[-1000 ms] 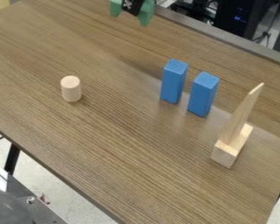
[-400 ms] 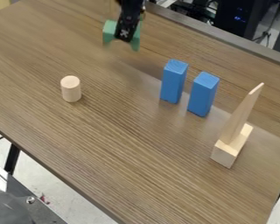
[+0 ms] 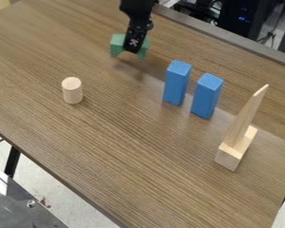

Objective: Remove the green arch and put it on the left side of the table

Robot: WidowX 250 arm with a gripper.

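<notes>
Showing two downward legs, the green arch point(image 3: 117, 43) hangs; the gripper point(image 3: 132, 48) clamps it.

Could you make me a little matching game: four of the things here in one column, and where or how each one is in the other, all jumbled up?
Things
1. Green arch
2. Wooden cylinder
3. Two blue blocks
4. Thin wooden triangle

Places and states
A. Standing on a wooden block
B. Held by the black tool
C. Upright, side by side with a gap between
D. Upright, nearest the picture's left edge of the four

Right pairs: 1-B, 2-D, 3-C, 4-A
</notes>
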